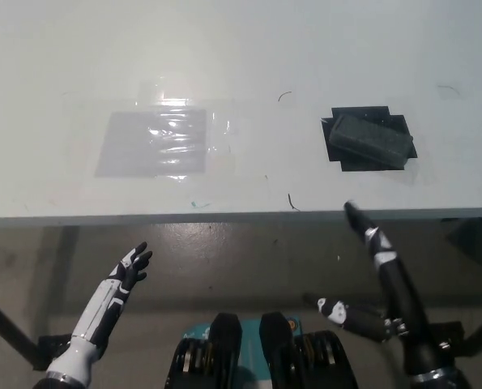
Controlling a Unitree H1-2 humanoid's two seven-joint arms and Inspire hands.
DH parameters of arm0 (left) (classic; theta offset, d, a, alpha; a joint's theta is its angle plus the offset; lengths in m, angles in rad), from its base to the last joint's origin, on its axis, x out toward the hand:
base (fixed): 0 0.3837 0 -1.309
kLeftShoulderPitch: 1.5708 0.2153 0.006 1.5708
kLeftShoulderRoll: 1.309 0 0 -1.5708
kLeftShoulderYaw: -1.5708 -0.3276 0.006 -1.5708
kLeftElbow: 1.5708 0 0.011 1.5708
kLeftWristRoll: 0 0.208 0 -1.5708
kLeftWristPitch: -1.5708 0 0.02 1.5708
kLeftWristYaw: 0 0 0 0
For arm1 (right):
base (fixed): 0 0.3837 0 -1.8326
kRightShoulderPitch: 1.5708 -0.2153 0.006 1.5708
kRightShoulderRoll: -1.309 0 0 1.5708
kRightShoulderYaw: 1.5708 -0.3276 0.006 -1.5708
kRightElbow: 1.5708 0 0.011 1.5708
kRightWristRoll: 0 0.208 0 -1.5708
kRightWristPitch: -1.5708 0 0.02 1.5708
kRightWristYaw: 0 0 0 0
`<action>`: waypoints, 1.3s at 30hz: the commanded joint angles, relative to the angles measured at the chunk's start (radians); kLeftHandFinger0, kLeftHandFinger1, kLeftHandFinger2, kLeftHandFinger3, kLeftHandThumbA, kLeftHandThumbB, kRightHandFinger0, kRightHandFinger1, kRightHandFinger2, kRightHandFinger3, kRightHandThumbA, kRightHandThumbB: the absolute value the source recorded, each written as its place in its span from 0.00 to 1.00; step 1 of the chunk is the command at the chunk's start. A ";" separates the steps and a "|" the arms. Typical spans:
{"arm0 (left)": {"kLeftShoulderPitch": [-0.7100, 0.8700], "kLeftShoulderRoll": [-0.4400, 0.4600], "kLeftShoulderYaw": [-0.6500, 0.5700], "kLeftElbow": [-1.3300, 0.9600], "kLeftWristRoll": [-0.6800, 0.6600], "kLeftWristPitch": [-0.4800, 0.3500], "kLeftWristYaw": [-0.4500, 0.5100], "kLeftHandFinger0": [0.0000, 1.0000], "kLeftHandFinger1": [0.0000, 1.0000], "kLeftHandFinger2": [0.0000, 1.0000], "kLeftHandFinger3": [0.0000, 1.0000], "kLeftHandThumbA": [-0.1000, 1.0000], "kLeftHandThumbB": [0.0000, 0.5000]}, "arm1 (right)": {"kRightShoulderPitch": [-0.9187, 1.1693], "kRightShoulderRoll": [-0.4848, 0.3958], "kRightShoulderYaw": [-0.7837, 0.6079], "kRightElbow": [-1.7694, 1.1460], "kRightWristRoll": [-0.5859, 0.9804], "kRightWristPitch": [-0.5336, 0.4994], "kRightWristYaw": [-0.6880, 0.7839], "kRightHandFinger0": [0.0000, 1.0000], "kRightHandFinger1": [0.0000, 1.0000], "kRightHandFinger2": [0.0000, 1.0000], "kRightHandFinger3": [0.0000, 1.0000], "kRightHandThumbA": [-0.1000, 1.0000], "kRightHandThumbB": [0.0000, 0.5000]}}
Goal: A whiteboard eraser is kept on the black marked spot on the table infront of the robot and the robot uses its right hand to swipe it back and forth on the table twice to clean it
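You have every swipe still ahead, I judge: the eraser (371, 140) lies untouched on its black spot (343, 163) at the counter's (249, 49) upper right, right hand (368, 233) open and empty below the edge, left hand (131, 268) resting open lower left.

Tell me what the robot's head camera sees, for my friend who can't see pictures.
A dark grey rectangular foam whiteboard eraser lies on a black taped patch on a white table. The black right robot hand reaches toward it from below the table's edge, and the white left robot hand rests low, fingers apart.
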 commanded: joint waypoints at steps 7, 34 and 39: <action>-0.008 0.012 -0.003 -0.064 -0.011 -0.081 -0.027 1.00 1.00 1.00 1.00 1.00 0.79 | -0.533 -0.207 -0.276 -0.654 -0.227 0.572 0.151 1.00 1.00 1.00 1.00 1.00 0.65; 0.013 0.011 -0.001 -0.056 -0.010 -0.089 -0.026 1.00 1.00 1.00 1.00 1.00 0.77 | -1.453 -0.281 0.137 1.211 -0.258 0.520 0.238 1.00 1.00 1.00 1.00 1.00 0.65; 0.009 0.010 -0.003 -0.055 -0.012 -0.085 -0.028 1.00 1.00 1.00 1.00 1.00 0.79 | -1.438 -0.253 0.171 1.333 -0.245 0.521 0.212 1.00 1.00 1.00 1.00 1.00 0.72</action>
